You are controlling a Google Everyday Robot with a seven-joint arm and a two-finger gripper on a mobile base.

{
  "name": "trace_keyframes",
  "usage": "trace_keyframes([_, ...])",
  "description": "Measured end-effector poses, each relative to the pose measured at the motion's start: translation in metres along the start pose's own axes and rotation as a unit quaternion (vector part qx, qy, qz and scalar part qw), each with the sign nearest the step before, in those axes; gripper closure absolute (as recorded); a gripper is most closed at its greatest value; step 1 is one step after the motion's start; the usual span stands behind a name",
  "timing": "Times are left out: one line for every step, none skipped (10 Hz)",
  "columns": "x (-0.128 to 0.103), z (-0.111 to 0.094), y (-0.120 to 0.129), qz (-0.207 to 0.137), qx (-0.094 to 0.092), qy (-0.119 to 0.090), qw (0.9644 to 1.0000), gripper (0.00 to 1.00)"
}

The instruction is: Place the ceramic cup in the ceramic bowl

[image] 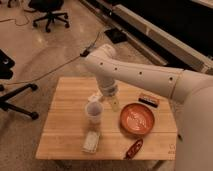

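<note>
- The arm (135,77) reaches in from 3 o'clock, bends at its elbow over the far edge of the table (62,112) and drops straight down.
- The tool (114,103) hangs high over the middle of the table, well clear of the wood. I cannot tell whether it is clenched or released, as the wrist hides it.
- The cup (94,113) stands upright on the table, mouth up, below the tool at its 8 o'clock. Nothing appears to be grasping it, and they do not touch.
- The bowl (136,119) sits at the tool's 4 o'clock, glossy red-orange and open side up. It is near the tool but apart from it.
- From the cup, the bowl is at 3 o'clock with a strip of bare wood between them. The cup is outside the bowl.
- A white bottle (94,97) peeks out at the cup's 12 o'clock, right by the wrist.
- A flat white packet (91,142) lies at the cup's 6 o'clock, near the front edge.
- A small red packet (133,149) lies at the bowl's 6 o'clock.
- A dark box (149,100) rests at the bowl's 1 o'clock.
- An office chair (49,14) stands on the floor beyond the table.
</note>
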Motion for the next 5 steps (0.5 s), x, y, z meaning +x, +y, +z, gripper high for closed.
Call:
trace_keyframes([-0.0016,0.0004,-0.0003,-0.001,0.0,0.0,1.0,0.41])
trace_keyframes([0.0005,0.0014,-0.0001,0.001,-0.001,0.001,1.0,0.41])
trace_keyframes([-0.0008,0.0013,-0.001,-0.001,0.0,0.001,1.0,0.41])
trace_keyframes([-0.0028,0.0009,-0.0023,-0.002,0.0,0.001,1.0,0.41])
trace_keyframes([-0.0062,0.0014,-0.0044,-0.003,-0.001,0.001,1.0,0.41])
